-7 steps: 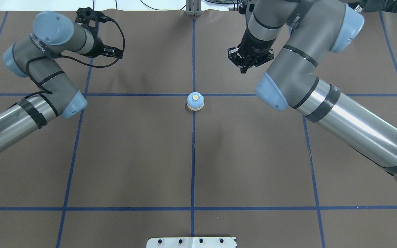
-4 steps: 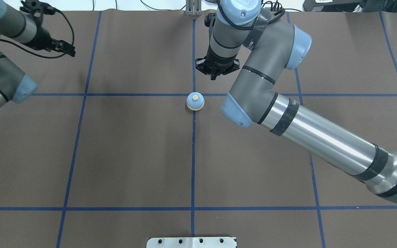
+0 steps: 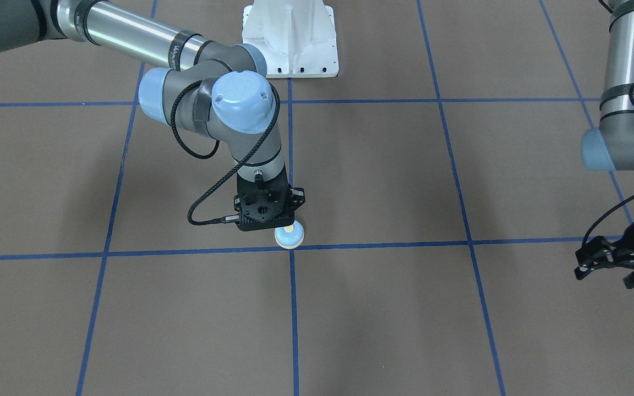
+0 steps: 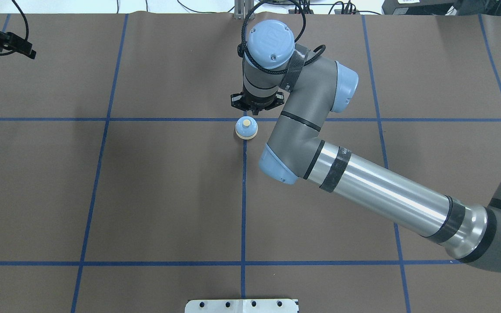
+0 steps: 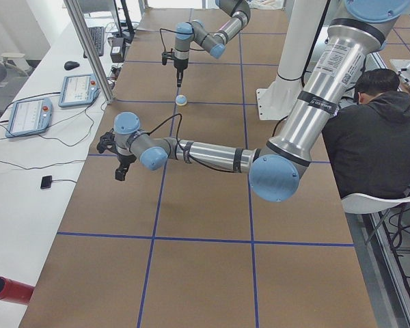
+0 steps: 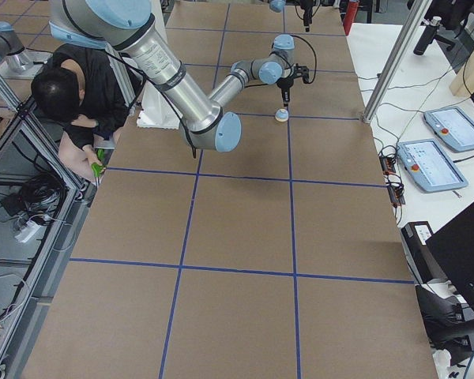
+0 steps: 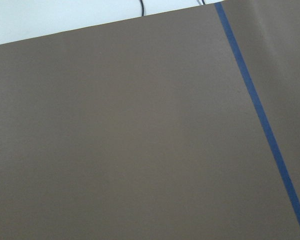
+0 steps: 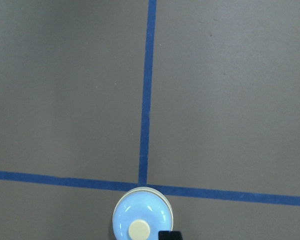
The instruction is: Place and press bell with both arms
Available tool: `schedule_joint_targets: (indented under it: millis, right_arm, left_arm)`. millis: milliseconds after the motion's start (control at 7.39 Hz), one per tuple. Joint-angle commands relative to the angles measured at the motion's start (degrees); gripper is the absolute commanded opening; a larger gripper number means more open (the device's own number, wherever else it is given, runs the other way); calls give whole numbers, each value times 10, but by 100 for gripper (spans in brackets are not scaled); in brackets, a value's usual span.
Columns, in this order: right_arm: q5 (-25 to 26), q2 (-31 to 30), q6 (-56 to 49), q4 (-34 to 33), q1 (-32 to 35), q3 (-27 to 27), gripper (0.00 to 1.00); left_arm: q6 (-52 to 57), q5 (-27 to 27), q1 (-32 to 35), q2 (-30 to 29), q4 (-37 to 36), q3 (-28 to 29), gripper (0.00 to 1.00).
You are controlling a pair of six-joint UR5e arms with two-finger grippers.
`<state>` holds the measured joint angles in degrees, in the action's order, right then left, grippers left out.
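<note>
Bell (image 8: 140, 220) directly beneath right pincer (image 8: 170, 235), fingers together, tip slightly off its centre.

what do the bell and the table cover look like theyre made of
Bell: glossy light-blue dome, likely painted metal or plastic, judging by its sharp highlights; the cream button looks like matte plastic. Table cover: matte brown sheet, probably paper, showing no glare.
</note>
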<state>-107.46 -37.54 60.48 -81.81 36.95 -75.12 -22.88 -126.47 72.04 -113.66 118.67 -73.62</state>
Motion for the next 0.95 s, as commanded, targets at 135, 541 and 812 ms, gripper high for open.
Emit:
schedule_joint_targets:
  millis: [135,541,812]
  right_arm:
    - [4,22,1,46,-7,54,0]
    - [4,30,0,46,-13,70,0]
    - [4,29,0,46,-14,78,0]
  left_arm:
    - [105,5,32,54,-110,-81,99]
    - [108,5,37,57,-110,-84,99]
    - [108,5,37,60,-110,-86,99]
